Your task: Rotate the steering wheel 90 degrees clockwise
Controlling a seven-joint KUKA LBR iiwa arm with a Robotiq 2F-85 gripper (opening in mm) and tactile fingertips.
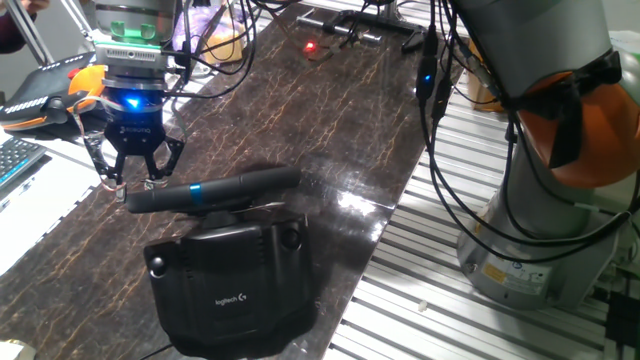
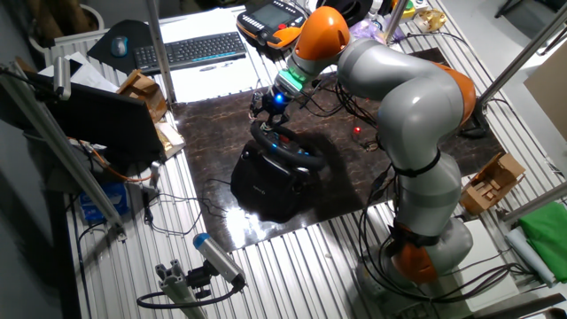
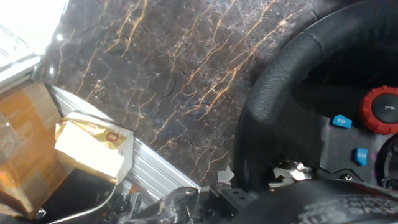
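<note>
Black, grainy leather fills the right side of the hand view: the steering wheel (image 1: 212, 190) rim sits right in front of the camera, with a red dial and blue buttons on its hub behind. The wheel is mounted on its bulky Logitech base (image 1: 232, 282) near the middle of the dark marbled worktop (image 1: 330, 110), and its blue stripe mark lies on the upper part of the rim, seen edge-on from one fixed view.

The tool (image 1: 134, 181) hangs over the rim's end farthest from the robot's base, its fingers straddling the rim; whether they touch it cannot be told. So the step in hand may be the grip on the rim or the turn itself.

To do it well, the fingers should be closed firmly across the rim's thickness throughout the turn. The turn should follow an arc centred on the hub, with the wrist rotating along, so the grip does not slip or drag the base across the worktop. The blue stripe offers a handy check on the quarter turn.

A cardboard box (image 3: 22, 149) stands off the worktop's edge in the hand view, with a yellowish carton (image 3: 93, 146) beside it; their contents are hidden.
</note>
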